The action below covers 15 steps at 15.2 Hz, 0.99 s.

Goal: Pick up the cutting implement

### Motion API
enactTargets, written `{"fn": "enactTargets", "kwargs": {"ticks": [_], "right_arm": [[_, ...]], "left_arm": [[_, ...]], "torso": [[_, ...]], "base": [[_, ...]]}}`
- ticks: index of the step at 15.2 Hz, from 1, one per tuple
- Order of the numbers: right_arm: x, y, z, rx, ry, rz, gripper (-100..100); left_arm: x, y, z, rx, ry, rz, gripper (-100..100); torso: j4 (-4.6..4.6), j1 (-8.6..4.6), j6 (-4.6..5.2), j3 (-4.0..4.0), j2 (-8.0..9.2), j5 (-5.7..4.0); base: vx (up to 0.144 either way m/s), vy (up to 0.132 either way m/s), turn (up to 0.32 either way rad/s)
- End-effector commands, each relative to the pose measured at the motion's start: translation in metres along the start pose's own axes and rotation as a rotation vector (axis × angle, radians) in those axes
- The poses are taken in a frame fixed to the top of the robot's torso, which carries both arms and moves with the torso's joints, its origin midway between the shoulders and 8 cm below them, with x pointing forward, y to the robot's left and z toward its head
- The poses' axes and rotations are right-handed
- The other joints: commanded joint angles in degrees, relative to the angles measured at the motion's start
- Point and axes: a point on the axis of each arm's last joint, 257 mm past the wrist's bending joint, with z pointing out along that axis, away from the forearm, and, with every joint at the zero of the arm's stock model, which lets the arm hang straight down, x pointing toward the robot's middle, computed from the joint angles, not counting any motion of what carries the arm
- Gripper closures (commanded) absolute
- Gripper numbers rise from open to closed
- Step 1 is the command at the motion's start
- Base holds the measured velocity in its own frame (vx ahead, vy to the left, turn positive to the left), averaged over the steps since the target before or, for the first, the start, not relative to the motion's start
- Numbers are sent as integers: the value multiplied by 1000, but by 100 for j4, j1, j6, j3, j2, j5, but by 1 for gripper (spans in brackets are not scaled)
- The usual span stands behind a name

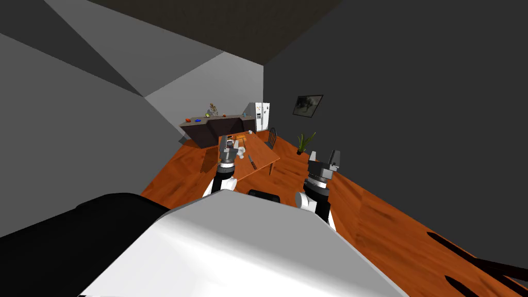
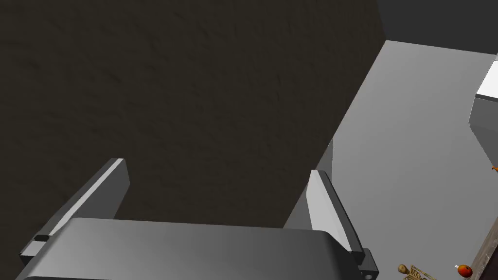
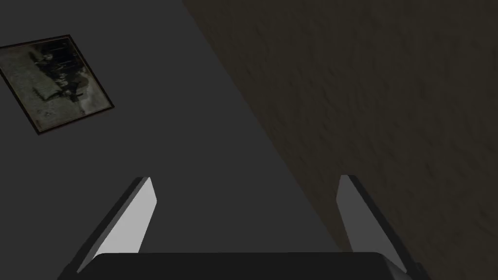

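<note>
A knife (image 1: 252,162) with a dark handle and grey blade lies on the orange wooden table (image 1: 260,157) ahead of me, near its close end. My left gripper (image 1: 227,143) is raised over the table's left side, left of the knife, and stands open (image 2: 216,182) with nothing between its fingers. My right gripper (image 1: 324,155) is held up to the right of the table, over the floor, also open (image 3: 245,194) and empty.
White and dark items (image 1: 238,149) sit on the table beyond the knife. A dark chair (image 1: 271,137) stands at the table's right side and a potted plant (image 1: 303,143) by the wall. A dark counter (image 1: 214,129) and a white fridge (image 1: 261,116) stand at the far end.
</note>
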Motion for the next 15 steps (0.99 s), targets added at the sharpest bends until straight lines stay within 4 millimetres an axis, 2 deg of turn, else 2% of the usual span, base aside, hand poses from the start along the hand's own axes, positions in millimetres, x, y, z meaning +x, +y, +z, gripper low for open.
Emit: {"fn": "enactTargets", "kwargs": {"ticks": [1,5,6,8,9,10,11,12,13,14,15], "right_arm": [[0,0,0,0,0,0,0],[0,0,0,0,0,0,0],[0,0,0,0,0,0,0],[0,0,0,0,0,0,0],[0,0,0,0,0,0,0],[0,0,0,0,0,0,0],[0,0,0,0,0,0,0],[0,0,0,0,0,0,0],[0,0,0,0,0,0,0],[0,0,0,0,0,0,0],[0,0,0,0,0,0,0]], "left_arm": [[0,12,-4,-40,25,6,-100],[-6,54,-20,-176,55,15,-100],[-6,54,-20,-176,55,15,-100],[-12,84,-34,-272,66,21,-100],[-12,84,-34,-274,66,21,-100],[-16,100,-43,-330,70,24,-100],[-16,100,-43,-330,70,24,-100],[-21,117,-54,-388,74,28,-100],[-21,117,-54,-389,74,28,-100],[-27,135,-66,-453,78,32,-100],[-27,135,-66,-453,78,32,-100]], "torso": [[0,0,0,0,0,0],[-2,4,3,-6,-9,1],[-3,5,3,-7,-12,1],[-3,4,2,-7,-12,1],[-4,2,3,-8,-14,1],[-4,2,2,-9,-15,1],[-4,3,2,-9,-15,1],[-3,4,2,-8,-14,1],[-3,3,3,-8,-14,1],[-3,3,1,-7,-12,1],[-3,3,3,-8,-13,1]], "base": [[6,-2,-93],[24,2,-179],[29,8,-146],[31,-1,-187],[33,-1,-157],[31,1,-171],[26,5,-131],[26,4,-160],[24,5,-143],[28,5,-200],[28,6,-156]]}}
